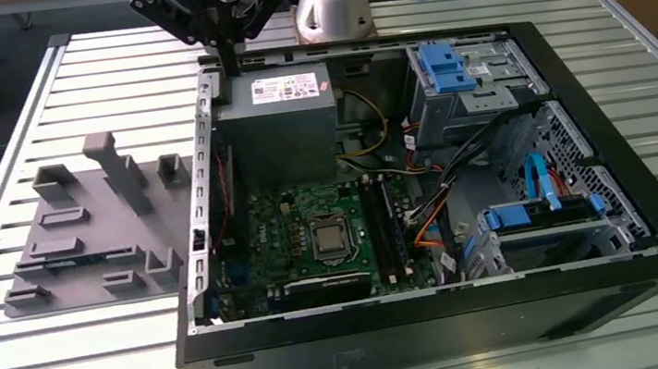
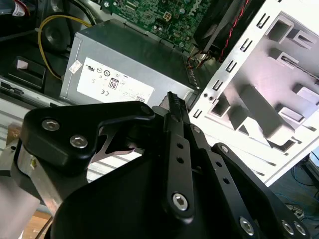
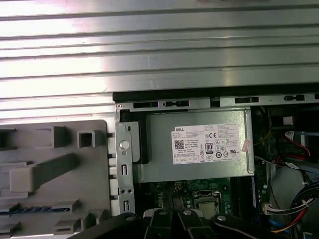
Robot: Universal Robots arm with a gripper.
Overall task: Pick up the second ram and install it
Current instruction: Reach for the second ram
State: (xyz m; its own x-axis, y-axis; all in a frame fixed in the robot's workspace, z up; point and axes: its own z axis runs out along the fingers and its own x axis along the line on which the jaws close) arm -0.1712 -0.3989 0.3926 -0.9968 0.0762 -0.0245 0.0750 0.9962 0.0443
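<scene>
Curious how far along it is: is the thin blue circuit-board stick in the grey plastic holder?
Yes, the first wrist view shows the thin blue circuit-board stick lying in a slot of the grey plastic holder.

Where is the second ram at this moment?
The second ram sits in a slot of the gray holder, on the exterior view's left of the open computer case.

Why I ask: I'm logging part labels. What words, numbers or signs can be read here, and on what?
White label on the grey power supply: lines of print and round marks, too small to quote safely.
Motherboard: no readable text.
Blue ram in the grey fixture: no print shows.
</scene>
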